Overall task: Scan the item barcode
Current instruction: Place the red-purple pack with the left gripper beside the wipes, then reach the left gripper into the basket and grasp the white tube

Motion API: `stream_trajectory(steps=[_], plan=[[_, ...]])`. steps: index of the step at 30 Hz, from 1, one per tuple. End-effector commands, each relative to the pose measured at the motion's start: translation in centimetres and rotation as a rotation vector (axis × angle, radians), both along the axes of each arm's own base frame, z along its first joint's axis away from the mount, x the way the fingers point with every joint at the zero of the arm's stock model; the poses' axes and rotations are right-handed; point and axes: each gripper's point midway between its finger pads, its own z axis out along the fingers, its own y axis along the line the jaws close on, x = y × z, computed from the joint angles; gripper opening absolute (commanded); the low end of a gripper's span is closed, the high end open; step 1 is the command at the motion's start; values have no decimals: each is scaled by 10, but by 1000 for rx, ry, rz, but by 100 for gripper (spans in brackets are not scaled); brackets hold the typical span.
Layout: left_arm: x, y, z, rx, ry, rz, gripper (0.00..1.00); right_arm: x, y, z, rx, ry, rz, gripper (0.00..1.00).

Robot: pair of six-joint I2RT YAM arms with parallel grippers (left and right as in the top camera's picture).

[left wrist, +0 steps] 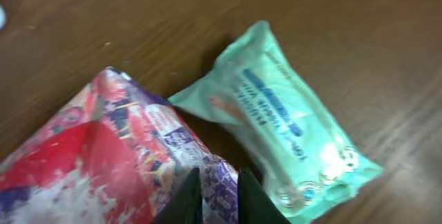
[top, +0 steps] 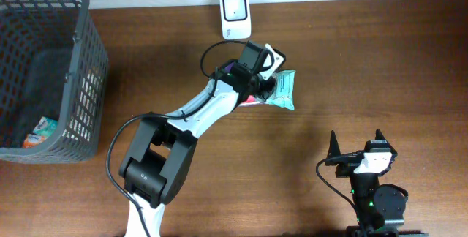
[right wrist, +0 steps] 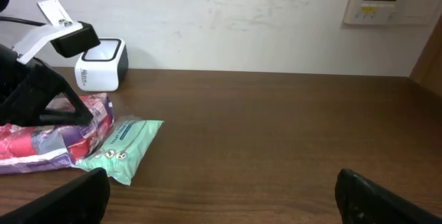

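We think our left gripper [left wrist: 215, 186] hovers over the edge of the red bag [left wrist: 103, 148], just beside the green pack [left wrist: 290, 127]. Our right gripper [top: 357, 140] stands wide open.

Left arm [top: 207, 107] extended, left end effector [left wrist: 217, 184] pinched, right end effector [top: 356, 139] wide

Shows red, purple and white print on the crinkled plastic packet [left wrist: 117, 148]. Shows blue lettering on the mint-green plastic pouch [left wrist: 290, 127], over the dark brown wood-grain table [left wrist: 359, 30].
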Motion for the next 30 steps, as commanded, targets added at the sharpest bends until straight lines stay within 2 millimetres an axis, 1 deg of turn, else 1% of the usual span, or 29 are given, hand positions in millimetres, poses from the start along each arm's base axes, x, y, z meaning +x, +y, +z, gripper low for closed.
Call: stream_trajectory(steps=[1,3,4,5,6,7,8,9,10,11,12,13,14,15,16,17,19,20,22,23,24,25,27,28,29,30], plan=[[17,3,50,-27,-108,46,20,0,-3,-4,4,7,-13,99],[15,3,72,-49,-138,46,30,0,-3,-4,4,7,-13,99],[15,6,85,-59,-153,50,32,0,-3,-4,4,7,-13,99],[15,12,104,-75,-177,60,37,0,-3,-4,4,7,-13,99],[18,30,139,-104,-224,91,50,0,-3,-4,4,7,-13,99],[19,46,166,-126,-262,117,61,0,-3,-4,4,7,-13,99],[18,83,211,-154,-321,177,68,0,-3,-4,4,7,-13,99],[15,118,241,-175,-353,225,78,0,-3,-4,4,7,-13,99],[12,161,266,-185,-383,294,82,0,-3,-4,4,7,-13,99],[8,226,287,-167,-412,423,90,0,-3,-4,4,7,-13,99],[3,274,296,-152,-419,527,100,0,-3,-4,4,7,-13,99],[-8,327,298,-126,-411,641,99,0,-3,-4,4,7,-13,99],[-19,364,291,-103,-371,726,99,0,-3,-4,4,7,-13,99],[-27,395,282,-42,-349,783,99,0,-3,-4,4,7,-13,99],[-33,419,278,6,-341,841,99,0,-3,-4,4,7,-13,99],[-40,446,277,30,-340,919,99,0,-3,-4,4,7,-13,99],[-55,489,278,-36,-333,1059,99,0,-3,-4,4,7,-13,99],[-63,506,279,-67,-330,1082,99,0,-3,-4,4,7,-13,99],[-75,530,274,-104,-312,1108,99,0,-3,-4,4,7,-13,99],[-77,536,263,-41,-286,1075,99,0,-3,-4,4,7,-13,99],[-76,538,250,2,-253,1039,99,0,-3,-4,4,7,-13,99],[-72,541,235,10,-210,1031,100,0,-3,-4,4,7,-13,99],[-59,552,189,4,-96,1041,99,0,-3,-4,4,7,-13,99],[-52,558,157,-3,-15,1043,99,0,-3,-4,4,7,-13,99],[-51,560,145,-6,17,1047,99,0,-3,-4,4,7,-13,99],[-52,562,138,-9,39,1051,99,0,-3,-4,4,7,-13,99]])
